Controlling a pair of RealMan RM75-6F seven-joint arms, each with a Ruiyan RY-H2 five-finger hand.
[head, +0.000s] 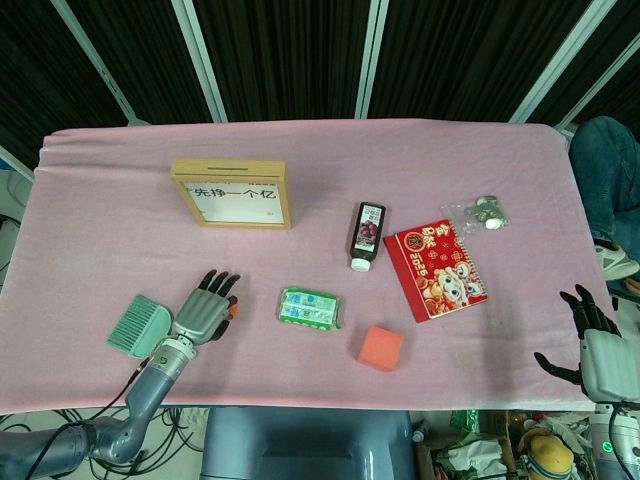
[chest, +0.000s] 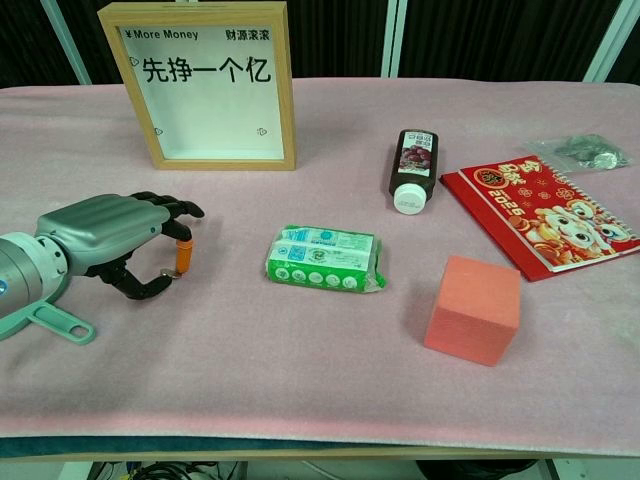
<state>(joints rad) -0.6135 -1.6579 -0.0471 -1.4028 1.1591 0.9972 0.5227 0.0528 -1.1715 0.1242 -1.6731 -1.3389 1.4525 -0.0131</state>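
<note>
My left hand (head: 205, 310) lies over the pink cloth near the front left edge, palm down. In the chest view the left hand (chest: 95, 240) pinches a small orange peg (chest: 183, 255) upright between a fingertip and the thumb, its lower end at the cloth. A green brush (head: 140, 325) lies just left of that hand, and its handle (chest: 50, 322) shows under the wrist. My right hand (head: 598, 350) hangs off the table's front right corner with its fingers spread and nothing in it. It does not show in the chest view.
A wooden framed sign (head: 232, 193) stands behind the left hand. A green tissue pack (head: 309, 308) lies right of it, then an orange cube (head: 380, 347). Behind the cube lies a dark bottle (head: 366, 235), and further right a red calendar (head: 435, 270) and a bag of coins (head: 478, 213).
</note>
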